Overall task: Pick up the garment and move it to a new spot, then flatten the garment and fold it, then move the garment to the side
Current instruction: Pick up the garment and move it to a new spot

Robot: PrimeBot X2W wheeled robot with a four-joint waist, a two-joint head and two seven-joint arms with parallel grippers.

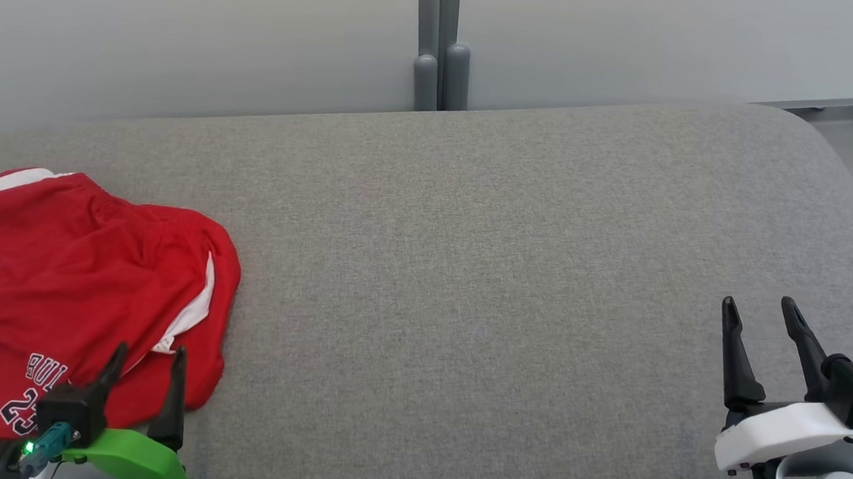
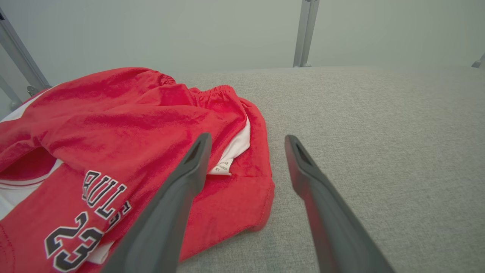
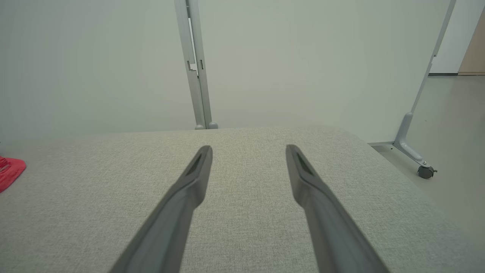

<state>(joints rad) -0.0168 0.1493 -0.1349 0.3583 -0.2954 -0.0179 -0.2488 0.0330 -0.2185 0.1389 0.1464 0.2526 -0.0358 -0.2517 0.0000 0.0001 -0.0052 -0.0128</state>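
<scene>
The garment (image 1: 65, 280) is a pair of red shorts with white side stripes and dark lettering, lying crumpled at the left end of the grey cushioned surface (image 1: 469, 273). My left gripper (image 1: 148, 357) hangs open just above the garment's near right corner, nothing between its fingers. In the left wrist view the garment (image 2: 113, 132) spreads left of and under the left gripper (image 2: 246, 140), with a small white label showing by the left finger. My right gripper (image 1: 759, 304) stands open at the far right over bare fabric. The right wrist view shows the right gripper (image 3: 248, 148) open and a red edge of the garment (image 3: 10, 172) far left.
A pale partition wall with a grey post (image 1: 438, 42) runs behind the surface. The surface's right end rounds off (image 1: 844, 158), with floor beyond it. A wheeled partition foot (image 3: 416, 159) stands on that floor at the right.
</scene>
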